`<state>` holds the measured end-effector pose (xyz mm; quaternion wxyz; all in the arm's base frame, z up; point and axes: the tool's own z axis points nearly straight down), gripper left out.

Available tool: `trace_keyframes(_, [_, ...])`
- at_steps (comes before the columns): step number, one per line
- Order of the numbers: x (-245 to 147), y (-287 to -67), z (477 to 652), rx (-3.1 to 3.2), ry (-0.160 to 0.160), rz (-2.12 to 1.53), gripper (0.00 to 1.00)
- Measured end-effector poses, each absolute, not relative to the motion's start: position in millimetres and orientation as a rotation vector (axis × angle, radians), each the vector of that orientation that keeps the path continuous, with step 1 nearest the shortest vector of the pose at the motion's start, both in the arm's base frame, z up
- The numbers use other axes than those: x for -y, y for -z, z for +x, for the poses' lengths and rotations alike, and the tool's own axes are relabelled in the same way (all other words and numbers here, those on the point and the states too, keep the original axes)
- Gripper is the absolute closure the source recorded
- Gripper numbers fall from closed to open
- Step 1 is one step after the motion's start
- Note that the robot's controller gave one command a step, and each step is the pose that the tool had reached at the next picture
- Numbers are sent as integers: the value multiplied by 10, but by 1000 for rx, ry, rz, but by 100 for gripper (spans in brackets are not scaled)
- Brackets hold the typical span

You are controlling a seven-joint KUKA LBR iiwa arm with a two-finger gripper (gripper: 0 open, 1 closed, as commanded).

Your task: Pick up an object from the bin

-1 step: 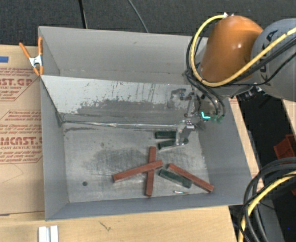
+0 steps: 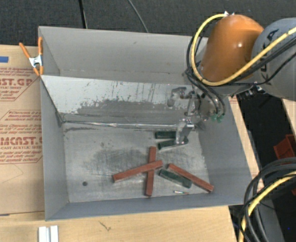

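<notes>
My gripper (image 2: 182, 135) hangs low over the right back part of the bin floor. Just left of its tip lie two small dark green pieces, one (image 2: 163, 134) behind the other (image 2: 165, 145); whether it touches them I cannot tell. Toward the front, two red-brown sticks cross: a long one (image 2: 137, 172) lying flat and a shorter one (image 2: 150, 171) running front to back.
A third red-brown stick (image 2: 191, 178) lies at the front right, with a dark green block (image 2: 175, 178) against its left side. The arm with its orange cover and yellow cables comes in over the bin's right wall. The bin's left half holds nothing loose but the left end of the long crossed stick.
</notes>
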<state>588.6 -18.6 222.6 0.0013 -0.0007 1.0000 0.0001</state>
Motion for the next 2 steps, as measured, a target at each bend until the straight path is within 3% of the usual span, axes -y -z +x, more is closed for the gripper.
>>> trace_keyframes(1, [326,-1531,5749,-3134,-1,93,0])
trace_keyframes(2, [625,-991,5708,-3142,0,7,0])
